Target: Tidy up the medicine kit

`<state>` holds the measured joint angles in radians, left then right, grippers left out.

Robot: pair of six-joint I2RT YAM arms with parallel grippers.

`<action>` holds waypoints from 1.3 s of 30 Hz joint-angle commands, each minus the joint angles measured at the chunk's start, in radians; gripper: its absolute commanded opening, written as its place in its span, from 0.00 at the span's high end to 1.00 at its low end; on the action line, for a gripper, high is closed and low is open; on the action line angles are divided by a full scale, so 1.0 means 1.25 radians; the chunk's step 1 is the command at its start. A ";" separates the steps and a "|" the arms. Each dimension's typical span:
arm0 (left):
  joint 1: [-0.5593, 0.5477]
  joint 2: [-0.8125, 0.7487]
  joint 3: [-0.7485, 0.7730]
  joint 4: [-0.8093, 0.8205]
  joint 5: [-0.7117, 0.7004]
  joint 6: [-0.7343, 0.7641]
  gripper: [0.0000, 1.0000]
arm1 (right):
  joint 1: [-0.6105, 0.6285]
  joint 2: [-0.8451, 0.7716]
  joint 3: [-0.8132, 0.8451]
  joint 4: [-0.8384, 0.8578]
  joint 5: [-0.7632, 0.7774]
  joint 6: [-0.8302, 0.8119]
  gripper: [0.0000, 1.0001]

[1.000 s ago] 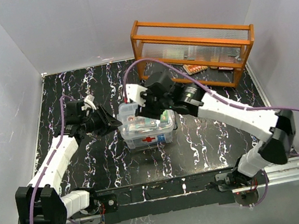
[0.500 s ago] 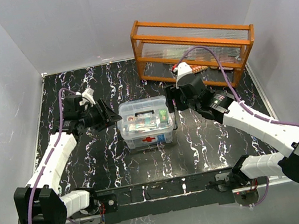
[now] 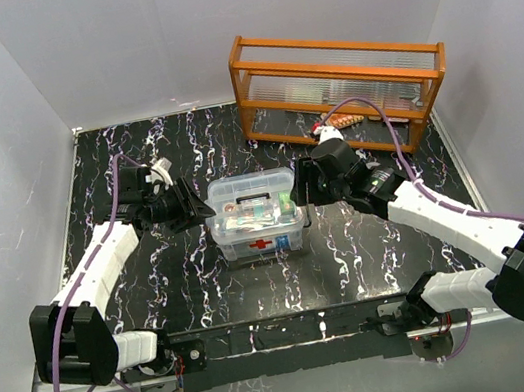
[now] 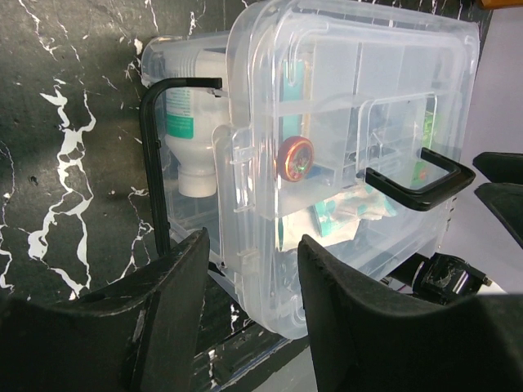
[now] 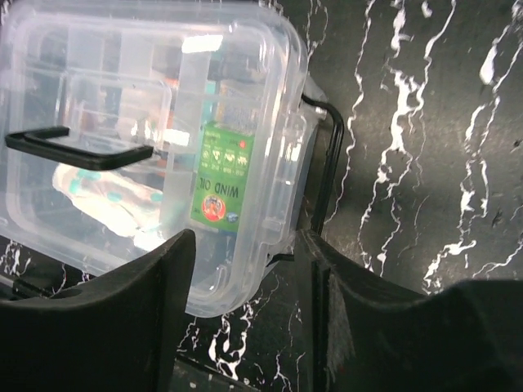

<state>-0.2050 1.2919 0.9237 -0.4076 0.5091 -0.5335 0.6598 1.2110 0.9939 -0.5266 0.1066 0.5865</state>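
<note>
The medicine kit, a clear box with a red cross on its front, stands mid-table with its clear lid on and the dark handle on top. Inside show a white bottle, a green-labelled box and packets. My left gripper is at the kit's left end, open, its fingers straddling the lid's edge with gaps either side. At the right end my right gripper is open too, one corner of the kit between its fingers, the other finger beside the black side latch.
An orange wooden rack with a ribbed glass front stands at the back right, with blister packs on its lower shelf. The black marbled table is walled by white panels on three sides.
The right gripper left its place over the kit, swung off to the right, then came down at the kit's right end. The left gripper shifted slightly toward the left end.
</note>
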 commanded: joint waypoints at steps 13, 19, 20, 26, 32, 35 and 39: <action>-0.003 -0.031 -0.033 -0.033 0.068 0.027 0.55 | -0.003 -0.004 -0.053 -0.058 -0.081 0.025 0.66; -0.003 -0.034 0.025 -0.038 -0.003 0.021 0.51 | -0.003 -0.010 -0.003 -0.066 0.028 0.042 0.54; -0.003 -0.034 0.036 -0.038 -0.014 0.021 0.49 | -0.003 -0.013 0.007 -0.064 0.047 0.044 0.51; -0.002 -0.004 0.085 0.001 -0.047 0.007 0.45 | -0.020 0.026 0.050 -0.019 0.108 0.034 0.44; -0.002 0.066 0.098 0.040 -0.038 -0.007 0.46 | -0.064 0.112 0.070 0.050 0.058 0.002 0.44; -0.002 0.096 0.096 0.039 -0.045 -0.002 0.46 | -0.076 0.140 0.069 0.071 0.020 -0.009 0.44; -0.002 0.127 0.087 0.027 -0.037 0.012 0.49 | -0.085 0.150 0.046 0.071 0.009 0.003 0.46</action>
<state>-0.2058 1.4429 1.0214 -0.3660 0.4561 -0.5362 0.5636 1.3949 1.0451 -0.4664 0.1364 0.6033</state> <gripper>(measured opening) 0.538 0.551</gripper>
